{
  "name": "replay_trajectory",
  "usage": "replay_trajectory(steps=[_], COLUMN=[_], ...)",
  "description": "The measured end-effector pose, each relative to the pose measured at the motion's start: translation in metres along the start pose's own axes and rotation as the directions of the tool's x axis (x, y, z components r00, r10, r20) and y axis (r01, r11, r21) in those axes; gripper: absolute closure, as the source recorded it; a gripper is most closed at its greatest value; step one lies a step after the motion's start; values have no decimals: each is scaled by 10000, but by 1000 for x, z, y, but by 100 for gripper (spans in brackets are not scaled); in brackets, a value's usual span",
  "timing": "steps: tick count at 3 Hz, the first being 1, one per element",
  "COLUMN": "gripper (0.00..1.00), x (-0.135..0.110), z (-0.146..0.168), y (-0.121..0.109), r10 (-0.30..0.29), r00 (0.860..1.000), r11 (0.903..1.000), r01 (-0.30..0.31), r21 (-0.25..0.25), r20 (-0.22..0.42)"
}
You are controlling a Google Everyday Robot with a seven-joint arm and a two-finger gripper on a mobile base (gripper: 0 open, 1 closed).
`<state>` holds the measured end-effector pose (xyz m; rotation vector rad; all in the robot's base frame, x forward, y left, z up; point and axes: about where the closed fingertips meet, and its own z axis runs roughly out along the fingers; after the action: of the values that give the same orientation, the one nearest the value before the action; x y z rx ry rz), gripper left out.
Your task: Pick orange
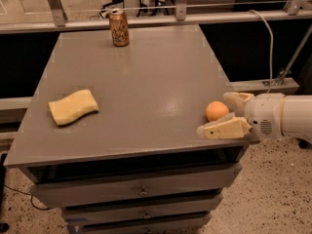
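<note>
Gripper [214, 115], cream fingers [225, 129] spread, flanks the smooth round orange [216, 110] at the tabletop [146, 82] edge.

Grey drawer cabinet [97, 194], speckled floor [278, 199], metal railing [161, 20] behind.

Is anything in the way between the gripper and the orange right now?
Nothing visible does. The gripper is at the edge of the table, fingers open either side of the orange. The can and sponge lie well away across the table.
</note>
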<state>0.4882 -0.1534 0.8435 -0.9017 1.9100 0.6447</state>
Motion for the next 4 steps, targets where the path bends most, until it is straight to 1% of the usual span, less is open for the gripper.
replay_trajectory(steps=[2, 3, 4], gripper=[65, 88, 100], x=[3, -3, -24], z=[7, 6, 0], y=[8, 3, -18], r10=[-151, -271, -350], r00=[9996, 9984, 9885], r11=[9992, 9985, 9977], r01=[142, 246, 260], r21=[387, 499, 627], r20=[243, 505, 1470])
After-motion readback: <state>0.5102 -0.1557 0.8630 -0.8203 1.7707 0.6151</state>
